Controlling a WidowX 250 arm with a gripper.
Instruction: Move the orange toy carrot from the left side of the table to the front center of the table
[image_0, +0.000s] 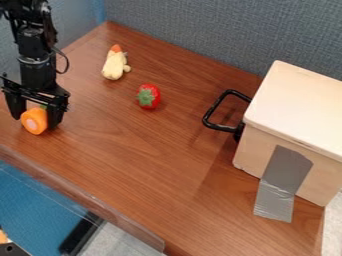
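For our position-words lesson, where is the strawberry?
In the camera view, the strawberry lies left of centre on the table, below and right of the yellow toy.

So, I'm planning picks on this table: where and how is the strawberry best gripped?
Probably by its rounded red middle, from straight above: the strawberry lies on its side with open table around it, green leaves at one end.

Looks like a robot lab: black robot arm (36, 60) at left, grey fabric partition (207, 30) along far side, wood-grain table (160, 165), box (300, 110) at right with silver tape (284, 172) running onto tabletop.
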